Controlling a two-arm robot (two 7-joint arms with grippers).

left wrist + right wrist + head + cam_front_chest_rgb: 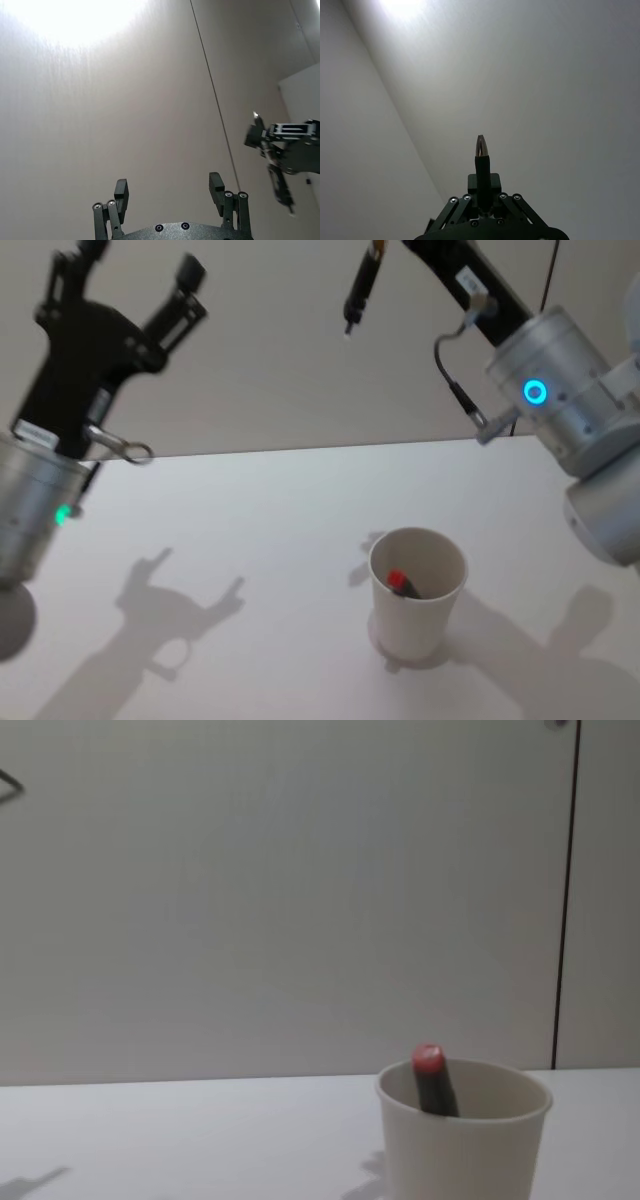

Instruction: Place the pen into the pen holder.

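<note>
I see the paper cup (417, 590) standing upright on the white counter (250, 540), a little right of centre in the head view. A pen with a red cap (403, 584) already sits inside it, leaning against the cup's wall; from the chest view the red end (428, 1059) pokes just above the rolled rim of the cup (463, 1145).

My right gripper (352, 318) is raised high above the counter, well apart from the cup and behind it in the head view. Its fingers are clenched on a second dark pen (362, 285), which hangs tilted with its tip pointing down. In the right wrist view that pen (482, 165) stands straight out between the closed fingers (491, 185), against the bare wall. The left wrist view catches the right gripper (272, 155) farther off, with the pen (279, 187) angled downward from it.

My left gripper (135, 275) is lifted on the left side, also well above the counter. Its 2 fingers (187, 275) are spread wide and grasp nothing; the left wrist view shows the same released fingers (121, 192) with only wall between them.

Shadows of both arms fall on the counter, 1 left of the cup and 1 to its right.
</note>
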